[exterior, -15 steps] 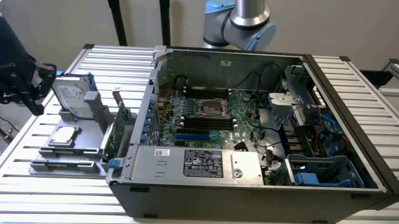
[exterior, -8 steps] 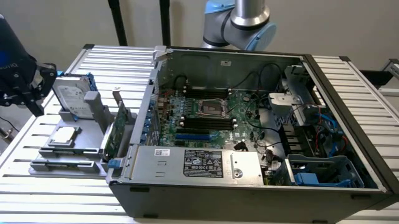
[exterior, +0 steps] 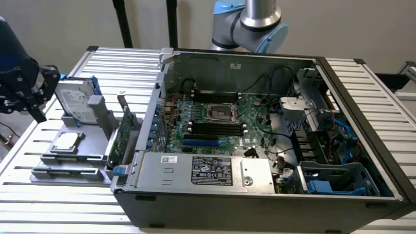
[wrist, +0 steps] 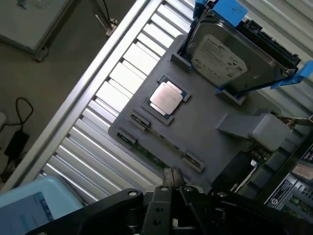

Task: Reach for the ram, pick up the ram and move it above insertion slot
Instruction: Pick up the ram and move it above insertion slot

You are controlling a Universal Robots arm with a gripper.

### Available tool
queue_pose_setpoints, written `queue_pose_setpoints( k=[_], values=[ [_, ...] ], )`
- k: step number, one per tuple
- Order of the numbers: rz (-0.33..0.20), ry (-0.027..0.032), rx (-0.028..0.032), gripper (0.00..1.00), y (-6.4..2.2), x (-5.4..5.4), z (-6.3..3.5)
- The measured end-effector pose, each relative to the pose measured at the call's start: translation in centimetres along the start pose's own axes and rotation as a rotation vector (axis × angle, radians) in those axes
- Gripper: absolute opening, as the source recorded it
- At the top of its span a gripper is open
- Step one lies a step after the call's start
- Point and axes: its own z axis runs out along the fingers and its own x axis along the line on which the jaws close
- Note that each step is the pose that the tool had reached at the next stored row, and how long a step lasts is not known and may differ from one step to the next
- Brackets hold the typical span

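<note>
The ram [wrist: 155, 157] lay on edge in a slot along the rim of the grey holder tray [wrist: 205, 132], between two end clips and near a bare processor chip [wrist: 166, 97]. The gripper [wrist: 172, 178] hung over that rim, high above the ram, its jaws pressed together and holding nothing. A hard drive [wrist: 230, 54] in blue rails leaned at the tray's other side. In the exterior view the tray sat on the slatted table [exterior: 26, 195], to the left of the open computer case [exterior: 260, 204].
</note>
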Motion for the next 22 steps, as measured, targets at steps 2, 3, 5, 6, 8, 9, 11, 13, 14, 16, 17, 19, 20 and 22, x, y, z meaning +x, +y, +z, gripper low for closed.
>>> queue_pose_setpoints(
  k=[2, 3, 5, 6, 8, 9, 11, 13, 14, 16, 17, 19, 20, 22],
  values=[
    [-0.038, 0.0013, 0.0, 0.11, 0.0, 0.0, 0.07],
    [-0.056, 0.0021, 0.0001, 0.11, 0.0, 0.0, 0.1],
    [-0.092, 0.0034, 0.0002, 0.11, -0.01, 0.0, 0.16],
    [-0.109, 0.0042, 0.0002, 0.11, -0.01, 0.0, 0.19],
    [-0.146, 0.0055, 0.0003, 0.11, -0.01, 0.0, 0.25],
    [-0.164, 0.0061, 0.0003, 0.11, -0.01, 0.0, 0.28],
    [-0.201, 0.0076, 0.0003, 0.11, -0.02, 0.0, 0.34],
    [-0.237, 0.009, 0.0004, 0.11, -0.01, 0.0, 0.39],
    [-0.255, 0.0097, 0.0004, 0.11, -0.02, 0.0, 0.42],
    [-0.291, 0.0111, 0.0005, 0.11, -0.02, 0.0, 0.47],
    [-0.309, 0.0117, 0.0006, 0.11, -0.02, 0.0, 0.5],
    [-0.346, 0.0133, 0.0006, 0.11, -0.02, 0.0, 0.55],
    [-0.364, 0.0139, 0.0007, 0.11, -0.02, 0.0, 0.58],
    [-0.4, 0.0153, 0.0007, 0.11, -0.03, 0.0, 0.63]
  ],
)
